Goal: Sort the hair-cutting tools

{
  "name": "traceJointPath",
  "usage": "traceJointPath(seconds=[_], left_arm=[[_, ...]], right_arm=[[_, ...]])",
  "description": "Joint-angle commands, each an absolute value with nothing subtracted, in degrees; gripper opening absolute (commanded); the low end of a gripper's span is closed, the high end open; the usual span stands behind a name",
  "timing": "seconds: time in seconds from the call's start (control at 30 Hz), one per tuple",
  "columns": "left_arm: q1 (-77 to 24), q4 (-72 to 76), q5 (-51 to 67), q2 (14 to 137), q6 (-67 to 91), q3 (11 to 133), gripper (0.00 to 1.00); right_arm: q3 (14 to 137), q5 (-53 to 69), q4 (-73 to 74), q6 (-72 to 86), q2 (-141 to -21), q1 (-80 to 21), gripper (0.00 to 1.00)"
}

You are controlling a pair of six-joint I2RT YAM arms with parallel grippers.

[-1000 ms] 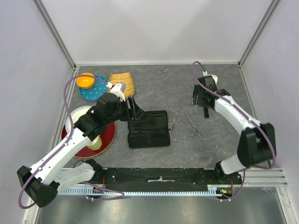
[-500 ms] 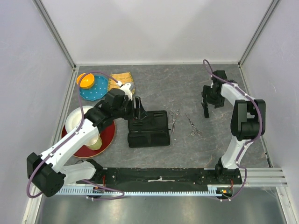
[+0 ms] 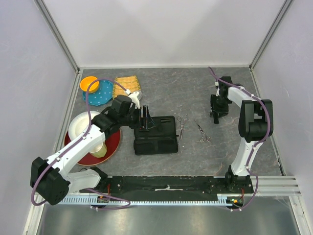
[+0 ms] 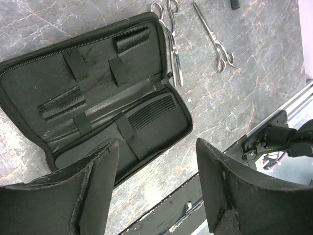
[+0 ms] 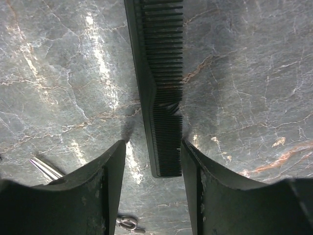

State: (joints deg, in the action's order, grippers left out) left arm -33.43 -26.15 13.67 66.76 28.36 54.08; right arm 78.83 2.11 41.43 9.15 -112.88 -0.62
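The black zip case lies open at mid-table; in the left wrist view it holds a black comb under a strap. Two silver scissors lie to its right, one beside the case and one farther right. My left gripper hovers open and empty over the case's far left edge. My right gripper is open and straddles the near end of a second black comb lying on the table.
A red plate with a white bowl sits at the left. A blue plate with an orange bowl and a yellow cloth lie at the back left. The black rail runs along the near edge.
My right arm has folded in and its gripper has come down over the comb. My left gripper has shifted slightly right, over the case's far left edge.
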Motion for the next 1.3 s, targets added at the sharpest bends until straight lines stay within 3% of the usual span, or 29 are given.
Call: traceJointPath(seconds=[0.0, 0.4, 0.67, 0.93, 1.27], left_arm=[[-33.1, -24.0, 15.6, 66.6, 27.4, 53.1, 0.71], [-33.1, -22.5, 16.5, 66.0, 28.6, 51.4, 0.71], [-33.1, -22.3, 16.4, 65.5, 28.7, 51.2, 0.71], [-33.1, -21.6, 17.2, 65.6, 28.9, 50.6, 0.71], [-33.1, -21.5, 17.7, 65.7, 28.9, 50.5, 0.71]], right_arm=[[80.5, 0.4, 43.4, 8.8, -113.7, -0.8, 0.56], [83.1, -4.6, 45.9, 9.7, -114.6, -1.1, 0.62], [86.0, -3.1, 47.1, 9.3, -111.2, -1.4, 0.62], [86.7, -1.0, 49.7, 5.5, -115.2, -1.4, 0.69], [86.1, -1.7, 49.7, 5.5, -118.3, -1.4, 0.65]])
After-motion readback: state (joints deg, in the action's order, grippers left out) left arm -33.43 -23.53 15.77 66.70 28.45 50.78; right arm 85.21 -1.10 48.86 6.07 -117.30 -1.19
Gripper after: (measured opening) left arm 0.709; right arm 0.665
